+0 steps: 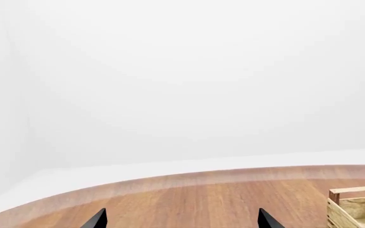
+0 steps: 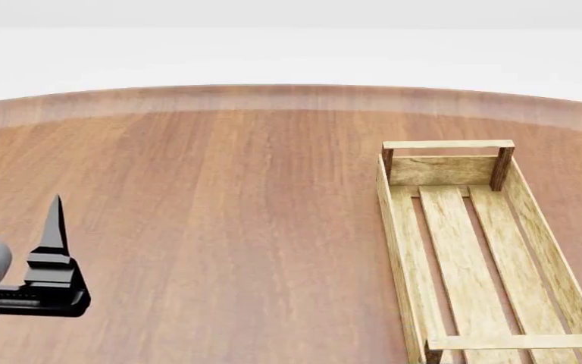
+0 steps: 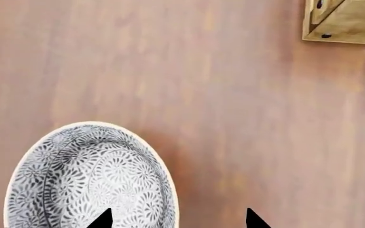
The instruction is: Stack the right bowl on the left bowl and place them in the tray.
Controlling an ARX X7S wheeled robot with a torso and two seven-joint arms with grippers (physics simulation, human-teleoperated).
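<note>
R gripper (image 3: 176,219) hangs w/ jaws spread above patterned bowl (image 3: 91,178), lower left of right wrist view, prob lining up a rim grab; L gripper (image 1: 181,219) parted, idle; tray (image 2: 473,250) empty at head view's right.

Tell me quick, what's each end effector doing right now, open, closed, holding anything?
Left end effector: open, holding nothing, above the bare table.
Right end effector: open, holding nothing, one fingertip over the patterned bowl.
</note>
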